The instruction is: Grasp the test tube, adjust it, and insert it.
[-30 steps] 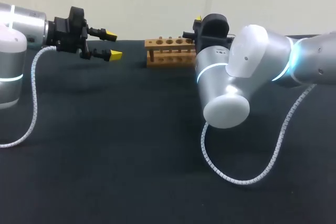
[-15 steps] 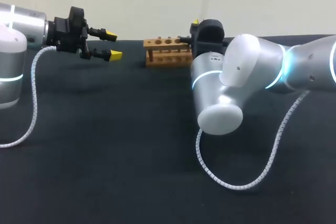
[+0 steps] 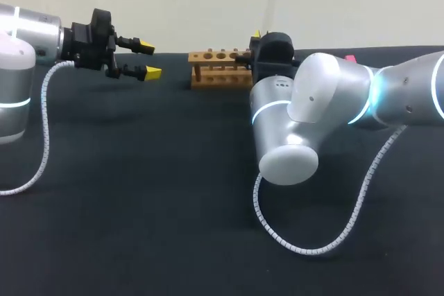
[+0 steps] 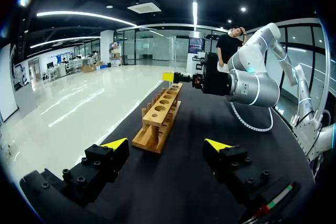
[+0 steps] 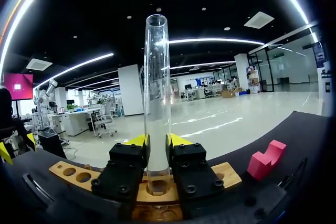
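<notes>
A clear glass test tube (image 5: pixel 156 93) stands upright between the yellow-tipped fingers of my right gripper (image 5: pixel 156 142), which is shut on its lower part. The tube's bottom end is in a hole near the end of the wooden rack (image 5: pixel 227 174). From above, the right gripper (image 3: pixel 258 37) sits at the right end of the rack (image 3: pixel 218 67), and the tube (image 3: pixel 268 10) rises faintly above it. My left gripper (image 3: pixel 151 60) hovers left of the rack, open and with nothing in it. In the left wrist view that gripper (image 4: pixel 167 145) faces the rack (image 4: pixel 160 119) lengthwise, with the tube (image 4: pixel 172 53) at the far end.
A small pink block (image 5: pixel 268 158) lies on the black table beside the rack's end, also seen behind my right arm (image 3: pixel 349 57). The right arm's bulky elbow (image 3: pixel 298 119) hangs over the table in front of the rack. A coiled cable (image 3: pixel 312 240) droops below it.
My right arm has moved down a little at the rack, carrying the upright tube with it. The left arm has stayed where it was.
</notes>
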### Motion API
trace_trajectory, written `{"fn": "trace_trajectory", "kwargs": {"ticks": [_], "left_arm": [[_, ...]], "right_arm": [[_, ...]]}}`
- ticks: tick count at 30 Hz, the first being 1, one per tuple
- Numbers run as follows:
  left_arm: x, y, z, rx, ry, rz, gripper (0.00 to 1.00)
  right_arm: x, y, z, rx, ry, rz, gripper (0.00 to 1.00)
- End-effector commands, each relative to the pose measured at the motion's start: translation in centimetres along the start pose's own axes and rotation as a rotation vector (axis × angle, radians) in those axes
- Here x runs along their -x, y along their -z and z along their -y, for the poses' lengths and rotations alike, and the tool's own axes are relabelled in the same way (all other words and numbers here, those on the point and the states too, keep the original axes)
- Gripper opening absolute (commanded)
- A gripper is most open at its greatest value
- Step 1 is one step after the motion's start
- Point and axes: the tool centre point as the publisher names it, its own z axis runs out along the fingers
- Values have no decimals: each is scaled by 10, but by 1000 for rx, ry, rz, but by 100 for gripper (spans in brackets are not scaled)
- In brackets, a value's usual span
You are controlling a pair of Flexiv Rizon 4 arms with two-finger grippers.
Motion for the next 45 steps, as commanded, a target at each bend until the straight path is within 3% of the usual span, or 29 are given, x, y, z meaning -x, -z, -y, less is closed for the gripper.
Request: {"fn": "trace_trajectory", "kwargs": {"ticks": [1,8,12,13,39,45], "left_arm": [[-1,0,1,3,-3,4,100],[-1,0,1,3,-3,4,100],[-1,0,1,3,-3,4,100],[-1,0,1,3,-3,4,100],[-1,0,1,3,-3,4,100],[-1,0,1,3,-3,4,100]], "right_arm": [[-1,0,4,103,3,0,2],[-1,2,4,109,7,-3,25],[0,4,3,110,8,-3,29],[0,4,3,111,8,-3,35],[18,14,-13,108,26,23,42],[20,17,-11,84,17,34,29]]}}
